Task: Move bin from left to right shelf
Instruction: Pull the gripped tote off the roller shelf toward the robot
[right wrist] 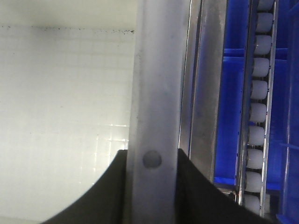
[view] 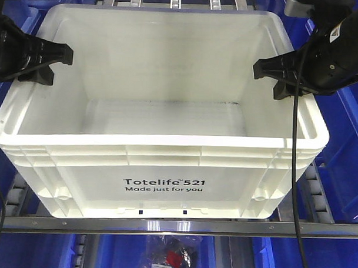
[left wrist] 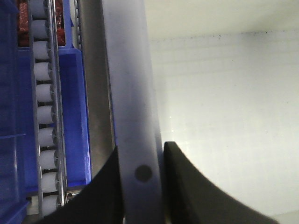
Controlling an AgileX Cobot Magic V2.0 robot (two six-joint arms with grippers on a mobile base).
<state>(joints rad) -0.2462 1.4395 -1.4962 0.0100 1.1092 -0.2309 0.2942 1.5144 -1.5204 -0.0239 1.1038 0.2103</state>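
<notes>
The bin [view: 160,168] is a large white tote printed "Totelife 521", empty, filling the front view on a roller shelf. My left gripper [view: 59,64] is shut on the bin's left rim; in the left wrist view the rim [left wrist: 135,116] runs between the black fingers [left wrist: 187,186]. My right gripper [view: 268,75] is shut on the right rim; in the right wrist view the rim [right wrist: 156,107] sits clamped between the fingers [right wrist: 103,196]. The white floor of the bin [left wrist: 224,107] shows inside.
Blue plastic bins [view: 343,145] stand at both sides and below. Roller tracks [left wrist: 44,116] [right wrist: 257,116] and metal rails [right wrist: 205,84] run beside the tote. A metal shelf bar [view: 176,225] crosses in front, with a bagged item [view: 172,257] beneath.
</notes>
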